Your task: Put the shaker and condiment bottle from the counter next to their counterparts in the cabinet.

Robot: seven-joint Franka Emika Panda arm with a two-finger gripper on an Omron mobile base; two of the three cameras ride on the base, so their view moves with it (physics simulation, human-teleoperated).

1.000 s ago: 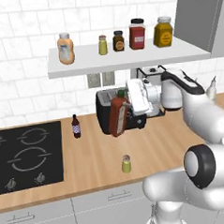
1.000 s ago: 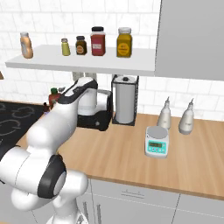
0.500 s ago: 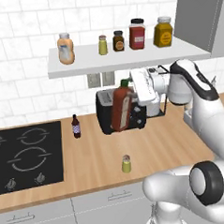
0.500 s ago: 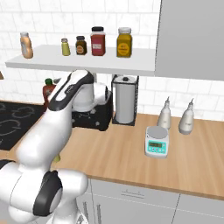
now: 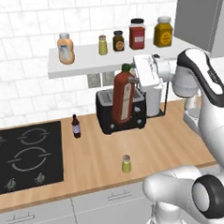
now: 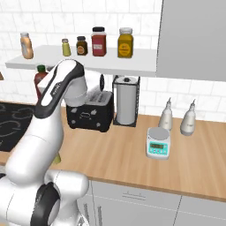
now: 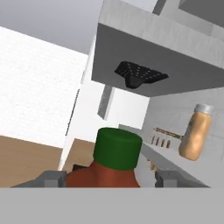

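We took the black two-slot toaster (image 5: 121,114) on the light wooden counter (image 5: 98,157) as our landmark. The tall red-brown condiment bottle (image 5: 123,99) with a green cap hung tilted in front of it, clear of the counter, its neck clamped by the two-finger gripper (image 5: 136,79). In the hand view we saw its cap (image 7: 118,148) between the dark fingertips (image 7: 52,179); its body was cut off below. In the right base view the white arm hid most of the bottle (image 6: 40,79). The small yellow-green shaker (image 5: 126,163) stood on the counter in front of the toaster. Above it, the white wall shelf (image 5: 106,61) carried the squat orange bottle (image 5: 65,48) and a twin shaker (image 5: 102,44). We could read no label.
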